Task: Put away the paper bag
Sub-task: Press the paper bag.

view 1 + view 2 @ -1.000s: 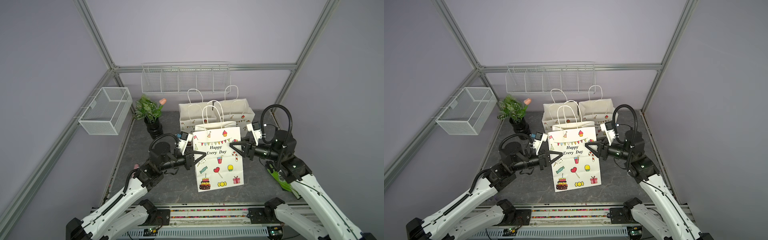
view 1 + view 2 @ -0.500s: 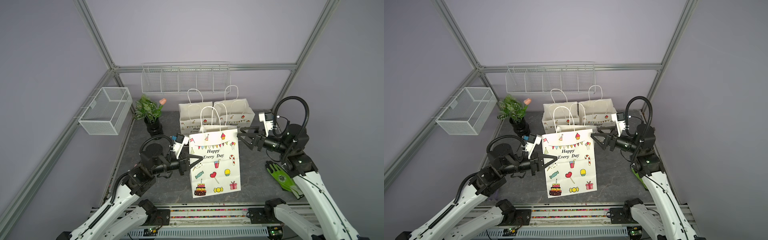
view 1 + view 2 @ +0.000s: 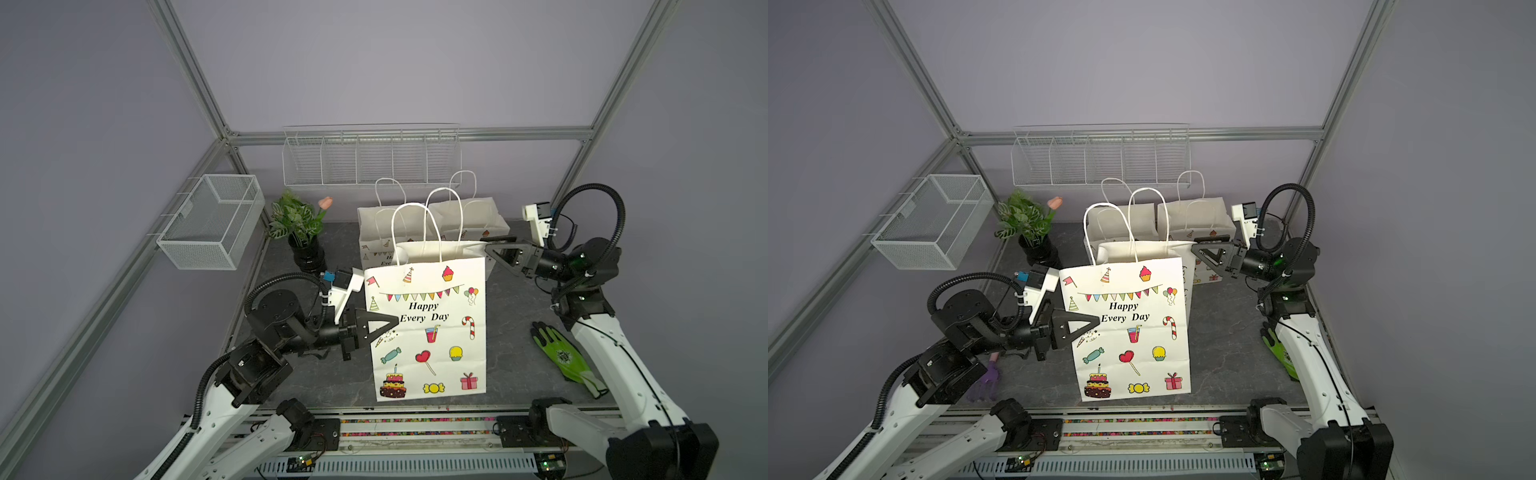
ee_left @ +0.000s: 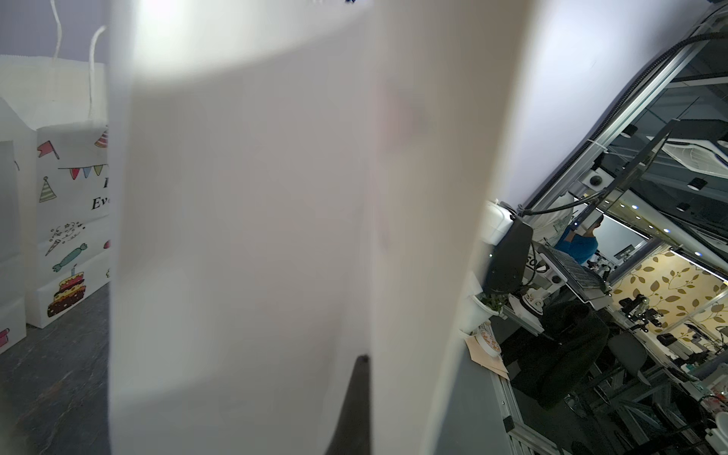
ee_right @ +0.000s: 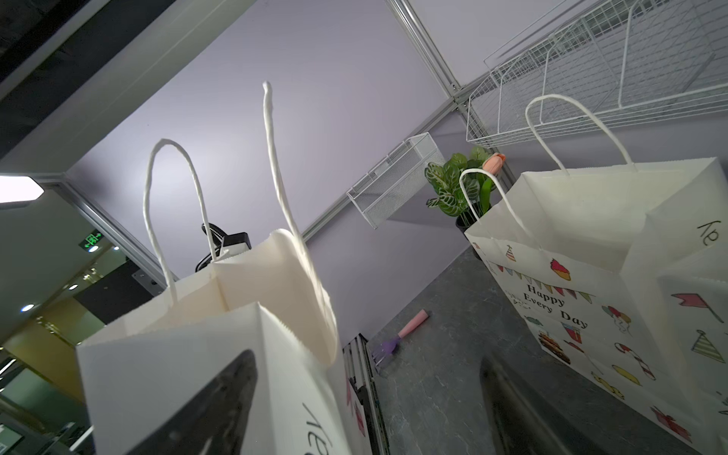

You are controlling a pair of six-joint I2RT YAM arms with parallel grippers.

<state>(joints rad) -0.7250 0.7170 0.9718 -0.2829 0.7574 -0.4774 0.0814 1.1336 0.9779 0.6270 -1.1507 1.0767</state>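
1. The paper bag (image 3: 428, 332) stands upright, well in front of the wire rack (image 3: 370, 158). The left gripper (image 3: 392, 323) pinches its side edge, and the right gripper (image 3: 492, 246) hangs spread at its top corner.
2. This looks like the carrying step. The next move needs a right-side grip, then travel toward the rack.
3. Two other bags (image 3: 478, 216) under the rack block the way, with a potted plant (image 3: 299, 224) beside them.

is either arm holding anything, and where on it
The front paper bag, pinched at mid-height on its side edge by the shut left gripper; the right gripper stands open by its top corner.
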